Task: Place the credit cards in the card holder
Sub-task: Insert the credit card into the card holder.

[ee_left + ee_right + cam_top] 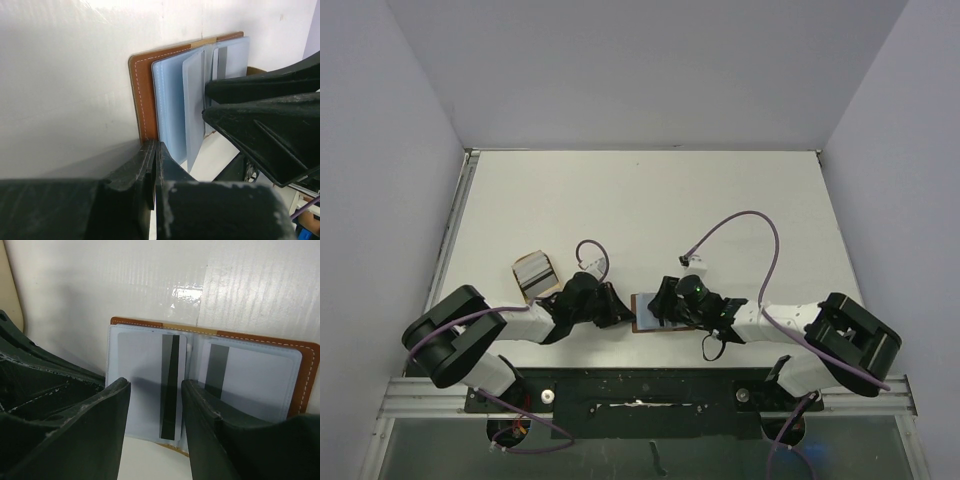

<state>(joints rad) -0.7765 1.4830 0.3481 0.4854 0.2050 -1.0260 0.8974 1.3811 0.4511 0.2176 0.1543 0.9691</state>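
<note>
Crowding the near edge of the white table [670, 200], the two arms meet nose to nose over the card holder [644, 312]. It lies open and flat just beyond the arm bases, between the two wrists. Grey walls close the table on the left, back and right, and most of the tabletop stretches beyond the arms toward the back wall. A tan dish [518, 268] sits beside the left arm, toward the table's left edge, with pale striped cards [536, 276] lying in it.

The left gripper [154, 147] has its jaws pressed fully together, tips at the stitched brown edge of the holder. Whether they pinch the leather or only bear on it cannot be told. The right gripper [154, 385] stands with jaws well apart above the holder's pale blue sleeves, gripping nothing. Below the gap lies a grey credit card [142, 370] with a dark stripe, at the sleeve on the left of the right wrist view. Whether it is inside that sleeve or on top is unclear. A second card [255, 385], also striped, sits in the other sleeve.
</note>
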